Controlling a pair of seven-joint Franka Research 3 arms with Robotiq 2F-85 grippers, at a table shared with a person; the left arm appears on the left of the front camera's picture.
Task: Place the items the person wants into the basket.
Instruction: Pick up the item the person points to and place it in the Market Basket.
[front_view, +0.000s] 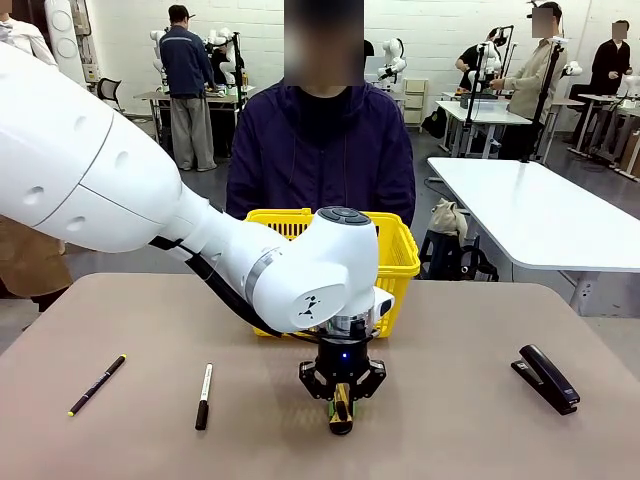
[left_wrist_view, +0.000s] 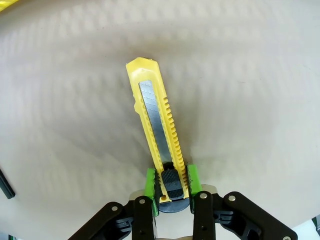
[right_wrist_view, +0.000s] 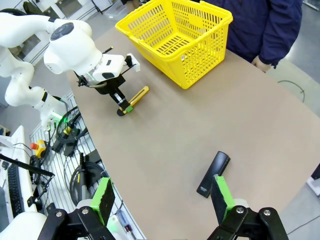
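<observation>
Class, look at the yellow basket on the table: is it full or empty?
Empty as far as shown: in the right wrist view the basket stands upright with its bare floor visible through the open top, and the knife lies outside it on the table.

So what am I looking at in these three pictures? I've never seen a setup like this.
These are three cameras on one two-armed robot at a table. The front view looks across the table at a person in a dark jacket standing on the far side. The other two views come from cameras on the robot's wrists, looking down along each claw.

The left gripper is shut on a yellow utility knife lying on the table; its green pads squeeze the knife's black end. The right gripper hangs open above the table, holding nothing, with a black stapler lying below it.

Also on the table: a yellow basket in front of the person, a thin black pen and a white marker.
</observation>
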